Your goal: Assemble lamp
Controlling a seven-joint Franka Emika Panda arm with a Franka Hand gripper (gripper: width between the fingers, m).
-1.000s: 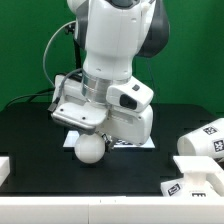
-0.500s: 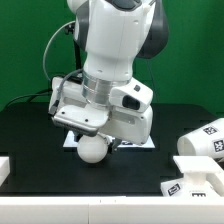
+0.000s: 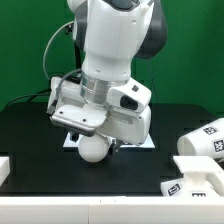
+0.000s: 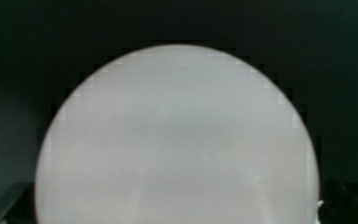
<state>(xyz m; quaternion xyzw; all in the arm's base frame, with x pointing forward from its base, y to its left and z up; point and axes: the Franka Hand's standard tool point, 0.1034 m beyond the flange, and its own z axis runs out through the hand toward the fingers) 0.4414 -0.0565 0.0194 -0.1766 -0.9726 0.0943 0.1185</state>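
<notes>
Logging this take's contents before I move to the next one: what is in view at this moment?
bulb: one, white, on the table below the gripper; fills the wrist view
shade: one, white, tagged, exterior view's right edge
base: one, white, tagged, in front of the shade, cut off
marker board: one, white, flat, mostly hidden behind the arm
white piece: one, exterior view's left edge, cut off, unidentifiable
table: one, black
backdrop: green
arm: one, white, centre
gripper: one, over the bulb; fingers unclear
</notes>
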